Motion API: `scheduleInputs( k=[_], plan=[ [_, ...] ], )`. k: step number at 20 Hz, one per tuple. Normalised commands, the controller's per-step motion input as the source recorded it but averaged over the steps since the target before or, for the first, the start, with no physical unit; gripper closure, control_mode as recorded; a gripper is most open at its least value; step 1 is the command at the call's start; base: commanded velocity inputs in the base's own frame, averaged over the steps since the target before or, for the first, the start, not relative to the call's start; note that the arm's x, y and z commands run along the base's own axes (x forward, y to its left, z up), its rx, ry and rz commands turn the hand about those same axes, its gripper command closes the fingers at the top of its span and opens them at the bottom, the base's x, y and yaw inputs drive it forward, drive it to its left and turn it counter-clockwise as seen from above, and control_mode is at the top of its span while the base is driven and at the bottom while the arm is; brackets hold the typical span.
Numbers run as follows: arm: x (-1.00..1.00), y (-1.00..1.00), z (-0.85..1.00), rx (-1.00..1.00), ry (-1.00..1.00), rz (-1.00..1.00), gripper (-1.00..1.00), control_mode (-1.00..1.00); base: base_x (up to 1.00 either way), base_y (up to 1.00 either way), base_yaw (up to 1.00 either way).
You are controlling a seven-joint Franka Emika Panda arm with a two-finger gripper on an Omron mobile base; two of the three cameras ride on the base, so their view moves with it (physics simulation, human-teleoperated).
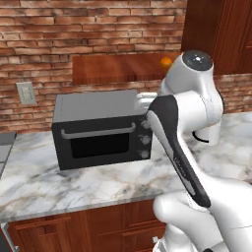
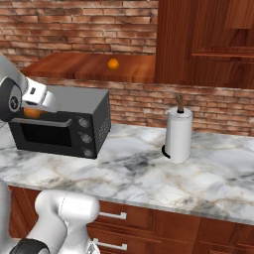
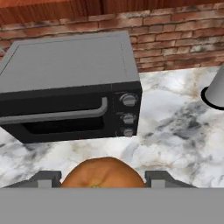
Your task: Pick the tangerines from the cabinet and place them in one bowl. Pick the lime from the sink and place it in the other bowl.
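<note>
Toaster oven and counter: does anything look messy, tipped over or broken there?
Nothing stands out. The toaster oven sits square on the marble counter, the paper towel holder stands upright, and nothing is spilled.

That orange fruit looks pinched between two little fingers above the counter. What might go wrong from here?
The tangerine sits between the gripper's fingertips, held only at its sides; being round, it might slip and roll across the marble counter.

The toaster oven stands close below and ahead, so a low swing might knock it.

A second tangerine lies loose on the cabinet shelf; a nudge during the next reach could roll it off.
</note>
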Motion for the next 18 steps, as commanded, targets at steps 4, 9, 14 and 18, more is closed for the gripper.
scheduleInputs(
  k=[4,9,14,18],
  plan=[
    [-1.0,0.0,-0.62,0.0,0.04,0.12,1.0,-1.0,0.0,0.0,0.0],
    [-0.87,0.0,-0.71,0.0,0.01,0.08,1.0,-1.0,0.0,0.0,0.0],
    [-0.64,0.03,-0.67,0.01,-0.02,0.04,1.0,-1.0,0.0,0.0,0.0],
    [-0.22,-0.01,-0.08,0.0,-0.1,0.02,1.0,-1.0,0.0,0.0,0.0]
  ],
)
